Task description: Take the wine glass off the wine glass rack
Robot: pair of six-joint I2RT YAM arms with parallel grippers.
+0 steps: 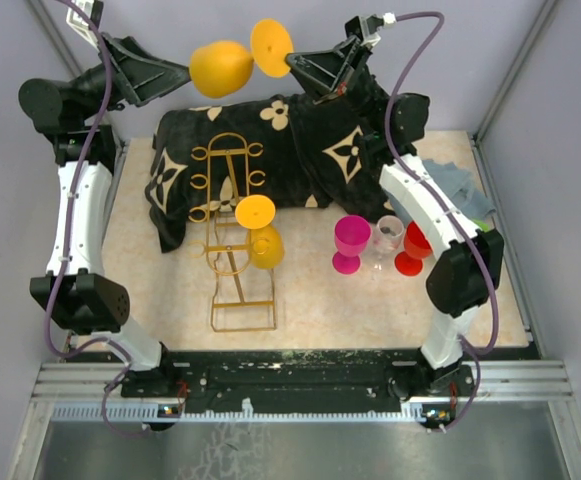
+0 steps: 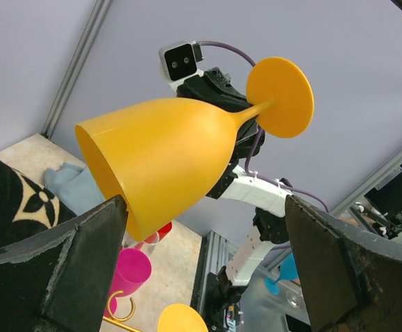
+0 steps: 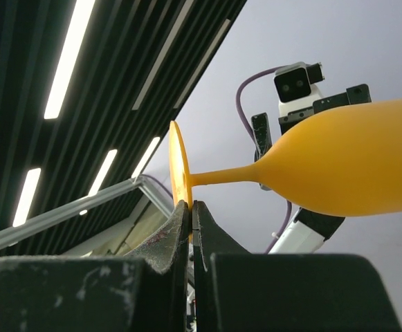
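Note:
An orange wine glass [image 1: 222,66] hangs on its side high above the table's back edge. My right gripper [image 1: 292,63] is shut on the rim of its round foot [image 3: 178,169], with the bowl [image 3: 353,166] pointing away toward the left arm. My left gripper [image 1: 184,70] is open, its jaws wide apart at the mouth of the bowl [image 2: 166,152]; the rim sits at the tip of one finger [image 2: 83,263]. The gold wire wine glass rack [image 1: 232,200] lies on the table and carries a second orange glass [image 1: 261,238].
A black floral cloth [image 1: 280,150] lies at the back under the rack's far end. A magenta cup [image 1: 351,241], a clear glass [image 1: 388,237] and a red glass [image 1: 413,252] stand at the right. A grey cloth [image 1: 460,185] lies at the far right.

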